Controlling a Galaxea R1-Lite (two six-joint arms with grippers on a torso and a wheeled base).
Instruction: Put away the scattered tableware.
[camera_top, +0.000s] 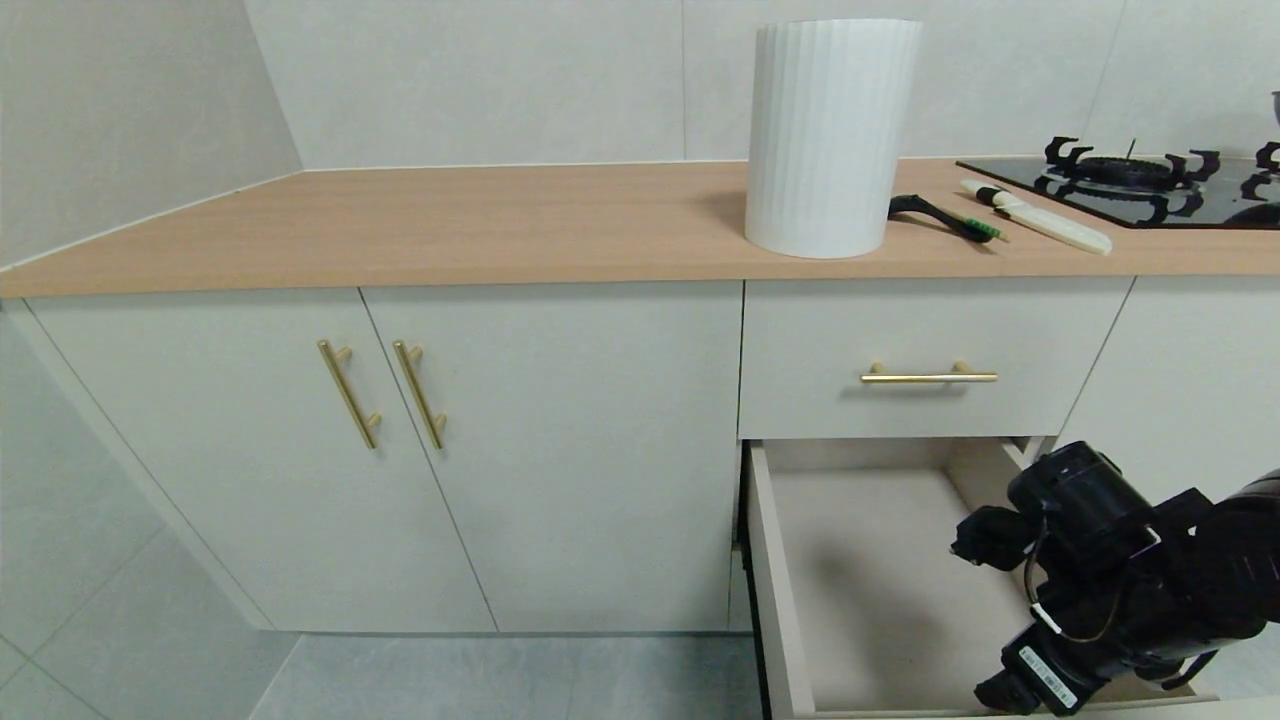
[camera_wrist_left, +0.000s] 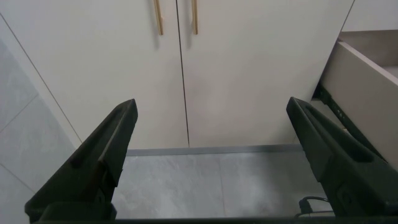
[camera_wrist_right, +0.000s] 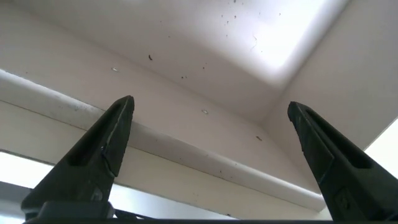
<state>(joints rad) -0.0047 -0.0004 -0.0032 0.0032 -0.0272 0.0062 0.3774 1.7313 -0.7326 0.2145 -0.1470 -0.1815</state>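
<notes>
The only print is a small white label (camera_top: 1045, 672) on the right arm's wrist, and its characters are too small to read.

The scattered tableware lies on the wood-grain counter (camera_top: 450, 225), between a tall white ribbed cylinder (camera_top: 830, 140) and a black glass hob (camera_top: 1130, 185). A black-handled utensil (camera_top: 945, 216) with a green tip lies just beside the cylinder. A long cream-coloured knife (camera_top: 1040, 217) with black and green bands near one end lies between it and the hob.

Below the counter are flat matte off-white cabinet doors (camera_top: 560, 450) with slim brass bar handles. A shut upper drawer (camera_top: 900, 330) carries a horizontal brass handle (camera_top: 928, 377). The lower drawer (camera_top: 775, 580) under it is pulled out, showing smooth pale beige walls and floor.

The right gripper (camera_wrist_right: 208, 109) hangs over the pulled-out drawer, its tapered black fingers (camera_wrist_right: 106, 149) spread wide apart, with nothing between them. The left gripper (camera_wrist_left: 210, 109) is low in front of the cabinet doors, above grey floor tiles (camera_wrist_left: 205, 180). Its fingers (camera_wrist_left: 106, 155) are likewise spread, holding nothing.
</notes>
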